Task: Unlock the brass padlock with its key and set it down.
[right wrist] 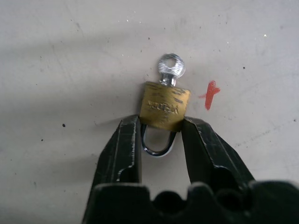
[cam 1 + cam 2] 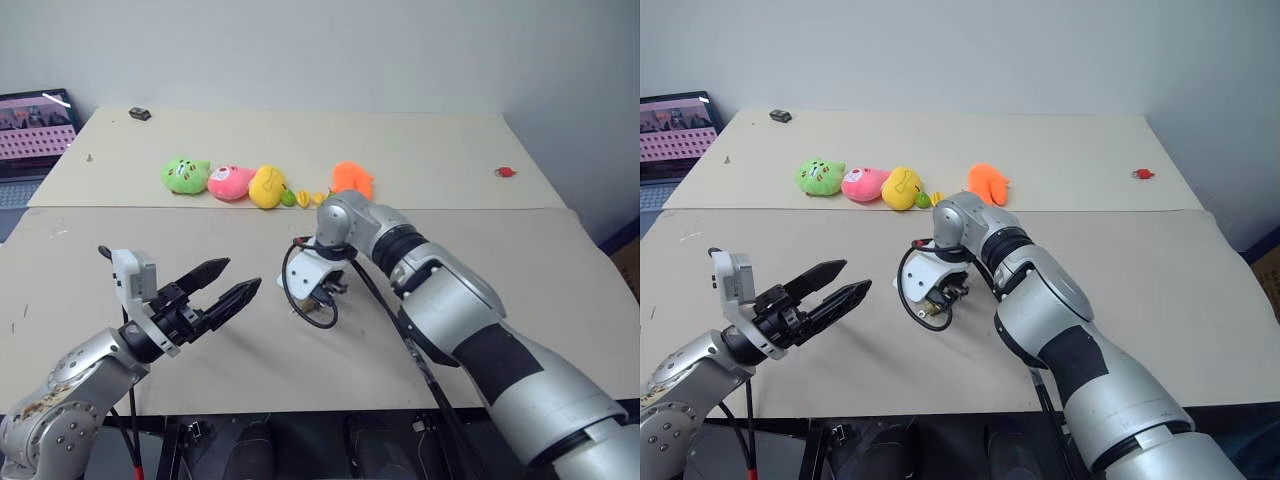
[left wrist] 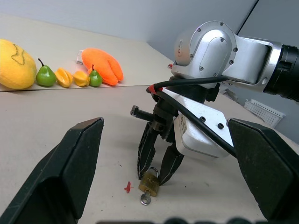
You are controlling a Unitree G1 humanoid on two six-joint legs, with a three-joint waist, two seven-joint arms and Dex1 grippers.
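Beige tables [image 2: 150, 300] (two, pushed together) meet a pale wall [image 2: 320, 50].

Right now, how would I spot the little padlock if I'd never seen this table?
Start at the beige table and follow the right gripper down to its fingertips. Between them sits the brass padlock, with the silver key poking out, next to a red mark. Unlike the plush toys behind, it's tiny, metal and gold-coloured.

A row of soft plush toys, green [image 2: 186, 176], pink [image 2: 231, 182], yellow [image 2: 266, 186] and orange [image 2: 352, 178], lies toward the far edge of the beige desk [image 2: 420, 150]. A small red object [image 2: 505, 172] sits near its right edge, a small black one [image 2: 140, 114] near the far left corner.
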